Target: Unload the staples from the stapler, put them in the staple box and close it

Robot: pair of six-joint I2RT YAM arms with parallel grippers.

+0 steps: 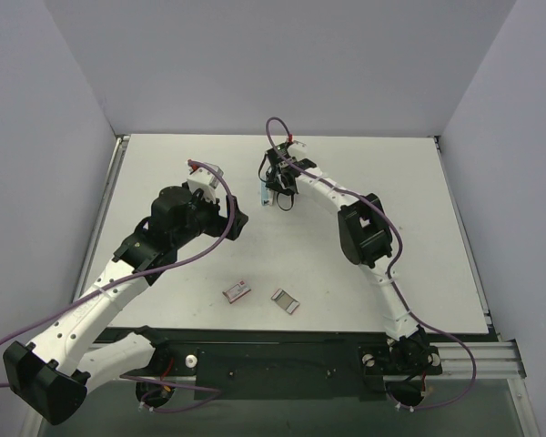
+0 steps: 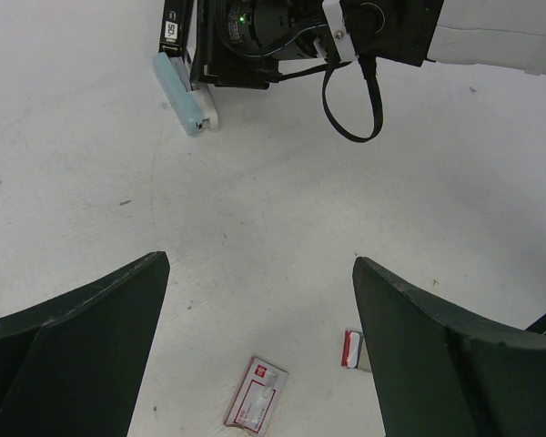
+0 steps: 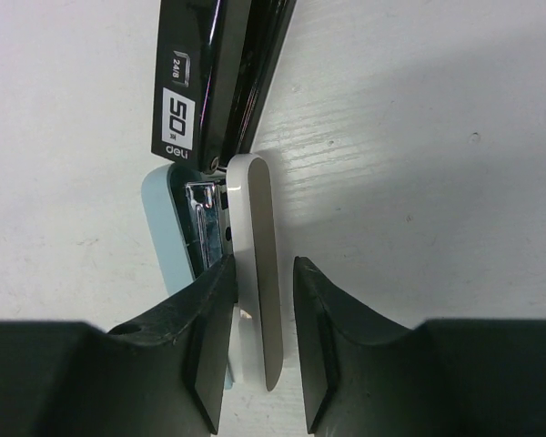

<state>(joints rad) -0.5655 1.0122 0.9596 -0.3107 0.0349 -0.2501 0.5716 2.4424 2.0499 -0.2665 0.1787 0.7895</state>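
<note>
The stapler [image 1: 267, 191] lies at the back middle of the table, opened out. In the right wrist view its black top [image 3: 209, 82], marked "50", points away, and a pale blue part [image 3: 168, 237] and a pale grey-white arm [image 3: 255, 273] point toward the camera. My right gripper [image 3: 264, 273] straddles the grey-white arm with its jaws narrowly apart; the left finger [image 3: 209, 337] touches it and a small gap shows on the right. No staples show. My left gripper [image 2: 259, 264] is wide open and empty above bare table, nearer than the stapler [image 2: 187, 96].
A small reddish-brown box [image 1: 237, 290] and a small grey tray [image 1: 286, 301] lie near the front edge; both also show in the left wrist view, the box [image 2: 255, 393] and the tray [image 2: 353, 350]. White walls enclose the table.
</note>
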